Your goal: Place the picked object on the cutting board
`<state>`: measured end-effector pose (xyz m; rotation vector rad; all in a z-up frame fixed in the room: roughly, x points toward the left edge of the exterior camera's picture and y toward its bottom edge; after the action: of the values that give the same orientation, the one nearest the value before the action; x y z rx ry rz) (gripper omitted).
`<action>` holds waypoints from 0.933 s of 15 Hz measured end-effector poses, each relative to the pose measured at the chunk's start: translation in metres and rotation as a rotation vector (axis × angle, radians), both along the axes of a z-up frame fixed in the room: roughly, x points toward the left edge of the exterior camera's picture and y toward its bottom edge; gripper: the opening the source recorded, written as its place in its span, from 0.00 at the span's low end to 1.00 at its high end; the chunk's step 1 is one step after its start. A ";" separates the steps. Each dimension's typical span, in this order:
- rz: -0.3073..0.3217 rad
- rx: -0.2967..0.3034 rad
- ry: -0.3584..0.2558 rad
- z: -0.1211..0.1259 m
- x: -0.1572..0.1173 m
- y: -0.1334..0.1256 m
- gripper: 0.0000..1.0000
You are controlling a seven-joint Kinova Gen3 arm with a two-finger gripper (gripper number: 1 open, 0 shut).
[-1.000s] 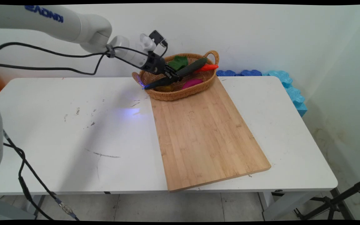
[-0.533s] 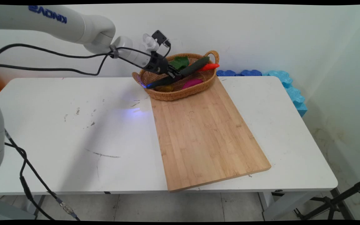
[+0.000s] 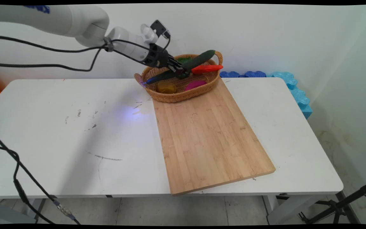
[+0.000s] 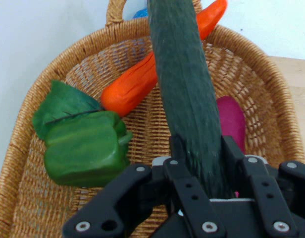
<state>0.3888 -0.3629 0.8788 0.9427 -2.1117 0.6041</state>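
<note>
Black two-finger gripper (image 4: 199,171) clamped on long dark-green cucumber (image 4: 184,84), held above oval wicker basket (image 3: 213,83) at the table's far edge, over orange carrot (image 4: 137,82), green pepper (image 4: 85,148), magenta piece (image 4: 232,119).

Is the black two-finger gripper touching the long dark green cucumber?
Touching. In the hand view, the gripper has its jaws pressed against both sides of the cucumber.

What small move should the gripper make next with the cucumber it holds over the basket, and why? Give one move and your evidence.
Probably a further straight lift. The gripper is shut on the cucumber, which hangs slanted above the basket, its lower end low near the left rim and the carrot close beside it. Rising first should clear rim and carrot before any sideways travel.
</note>
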 end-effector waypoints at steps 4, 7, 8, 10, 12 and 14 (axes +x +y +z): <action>-0.062 -0.007 -0.013 0.024 0.000 0.029 0.00; -0.117 0.002 -0.018 0.036 -0.003 0.054 0.00; -0.140 0.008 -0.018 0.040 -0.005 0.065 0.00; -0.173 0.019 -0.017 0.044 -0.009 0.082 0.00; -0.199 0.034 -0.013 0.045 -0.014 0.098 0.00; -0.224 0.055 -0.005 0.044 -0.020 0.114 0.00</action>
<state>0.3692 -0.2492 0.9225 0.7206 -2.2100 0.4369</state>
